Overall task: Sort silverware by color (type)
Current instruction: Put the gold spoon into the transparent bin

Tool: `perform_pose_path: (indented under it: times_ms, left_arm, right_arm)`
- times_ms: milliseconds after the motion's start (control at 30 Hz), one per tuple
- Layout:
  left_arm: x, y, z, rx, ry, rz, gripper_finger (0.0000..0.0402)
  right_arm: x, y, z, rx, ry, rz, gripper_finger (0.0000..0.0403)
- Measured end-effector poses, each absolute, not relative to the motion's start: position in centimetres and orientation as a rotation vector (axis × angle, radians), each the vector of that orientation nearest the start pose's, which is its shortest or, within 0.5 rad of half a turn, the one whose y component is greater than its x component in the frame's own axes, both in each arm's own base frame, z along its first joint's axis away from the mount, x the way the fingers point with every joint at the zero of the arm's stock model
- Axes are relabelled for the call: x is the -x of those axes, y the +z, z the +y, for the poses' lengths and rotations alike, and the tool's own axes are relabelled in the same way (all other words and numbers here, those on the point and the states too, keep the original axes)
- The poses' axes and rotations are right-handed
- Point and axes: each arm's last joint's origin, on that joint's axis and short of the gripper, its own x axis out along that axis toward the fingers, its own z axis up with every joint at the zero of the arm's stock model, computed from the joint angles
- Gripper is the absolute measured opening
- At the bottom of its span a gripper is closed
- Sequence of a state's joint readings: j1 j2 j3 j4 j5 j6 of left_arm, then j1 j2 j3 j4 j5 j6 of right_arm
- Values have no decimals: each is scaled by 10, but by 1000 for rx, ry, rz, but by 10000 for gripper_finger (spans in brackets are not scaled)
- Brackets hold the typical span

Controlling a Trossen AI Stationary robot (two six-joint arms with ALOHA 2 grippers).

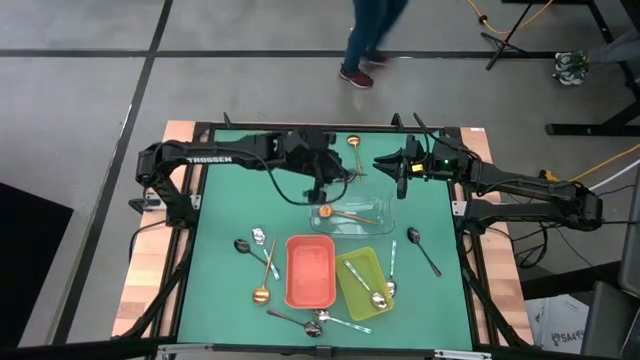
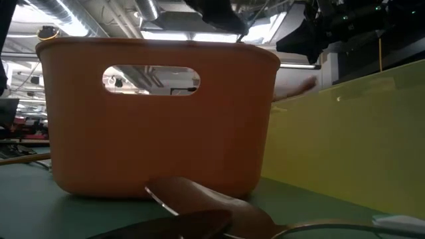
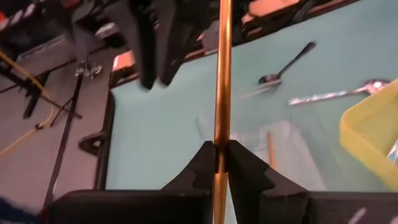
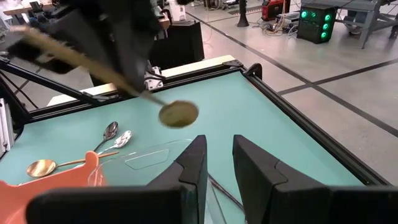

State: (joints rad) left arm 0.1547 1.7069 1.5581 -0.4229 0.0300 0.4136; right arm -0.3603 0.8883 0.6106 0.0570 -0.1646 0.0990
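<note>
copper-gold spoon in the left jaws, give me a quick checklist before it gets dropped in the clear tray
1. Left gripper shut on the slim copper-gold metal spoon: ok.
2. Spoon above the clear rectangular plastic tray: not yet.
3. Tray contents match: another copper-gold spoon inside: ok.
4. Right gripper clear of the drop: cannot tell; it hovers empty and close beside the tray.
5. Red rectangular bin and yellow-green rectangular bin out of the way: ok.

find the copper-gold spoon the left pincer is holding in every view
High view: copper-gold spoon over the mat just beyond the clear tray's far edge, under the left pincer.
Low view: not identifiable.
Left wrist view: handle upright between the fingers.
Right wrist view: bowl in the air near the tray.
Shared landmark: clear tray.
</note>
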Motion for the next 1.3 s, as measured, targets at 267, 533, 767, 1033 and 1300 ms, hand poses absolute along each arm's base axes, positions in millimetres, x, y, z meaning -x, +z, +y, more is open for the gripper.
perform_pose_path:
  times_ms: [267, 533, 767, 1033, 1300]
  left_arm:
    - [-409, 300, 39, -306, -94, 643, 21]
    - [-429, 256, 31, -301, -138, 747, 21]
    - [-440, 221, 32, -290, -153, 827, 21]
    - [-448, 194, 33, -284, -162, 880, 21]
    - [-454, 171, 33, -320, -187, 906, 21]
  right_arm:
    - [-188, 278, -66, -156, -206, 203, 69]
    - [-188, 278, -66, -156, -205, 204, 69]
    - [-188, 278, -66, -156, -205, 204, 69]
    - [-188, 278, -66, -156, -205, 204, 69]
    - [-188, 278, -66, -156, -205, 204, 69]
